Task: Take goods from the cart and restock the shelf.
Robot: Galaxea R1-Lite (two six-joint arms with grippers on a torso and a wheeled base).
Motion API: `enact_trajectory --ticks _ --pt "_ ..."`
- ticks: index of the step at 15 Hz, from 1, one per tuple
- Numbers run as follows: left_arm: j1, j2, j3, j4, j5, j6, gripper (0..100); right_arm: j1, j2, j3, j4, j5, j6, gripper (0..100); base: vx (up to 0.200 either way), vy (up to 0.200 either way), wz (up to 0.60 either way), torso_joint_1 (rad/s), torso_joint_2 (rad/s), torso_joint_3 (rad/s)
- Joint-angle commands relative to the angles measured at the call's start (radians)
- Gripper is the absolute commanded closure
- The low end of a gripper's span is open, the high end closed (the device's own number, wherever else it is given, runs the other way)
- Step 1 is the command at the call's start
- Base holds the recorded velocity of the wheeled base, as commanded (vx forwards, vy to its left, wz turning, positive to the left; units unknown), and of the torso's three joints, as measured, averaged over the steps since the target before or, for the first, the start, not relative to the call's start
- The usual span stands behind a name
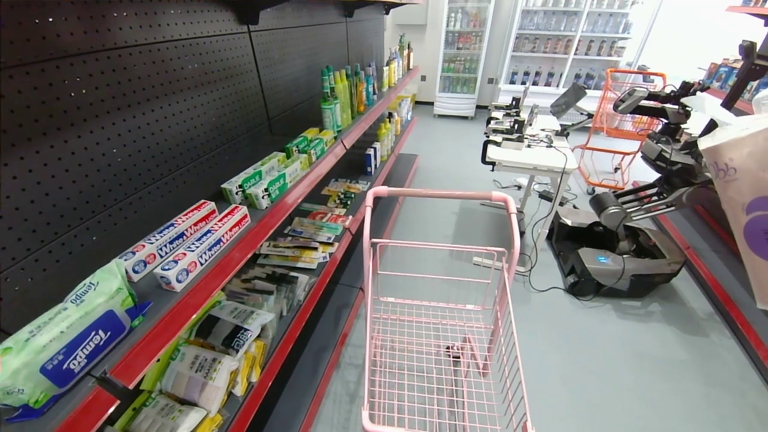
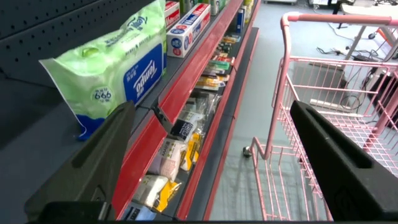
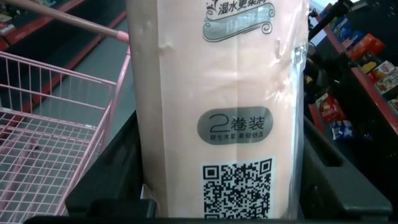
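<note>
Pink paper-roll pack (image 3: pixel 217 112) between right fingers (image 3: pixel 109 171); left fingers (image 2: pixel 93 155) wide apart.

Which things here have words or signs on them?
Big letters on the long white boxes and the green boxes.
A blue label on the green wipes pack.
A square code and a grey label on the pink roll pack in the right gripper.
Labels on the far bottles: too small to read.
</note>
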Motion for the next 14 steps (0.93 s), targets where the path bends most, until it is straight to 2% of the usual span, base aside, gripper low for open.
enact_trajectory --ticks 1,7,14 --pt "0.0 0.001 0.0 -0.001 0.0 0.001 0 0.002 0.009 -0.001 -0.001 0.0 -0.001 100 0.0 0.0 0.0 0.168 -0.35 -0.183" --pt "0.0 0.001 0.0 -0.001 0.0 0.001 0 0.003 0.024 -0.001 -0.001 0.0 -0.004 100 0.0 0.0 0.0 0.157 -0.33 -0.171" --pt "0.0 0.001 0.0 -0.001 0.0 0.003 0 0.003 0.06 -0.007 -0.03 0.0 -0.019 100 0.0 0.0 0.0 0.103 -0.2 -0.106"
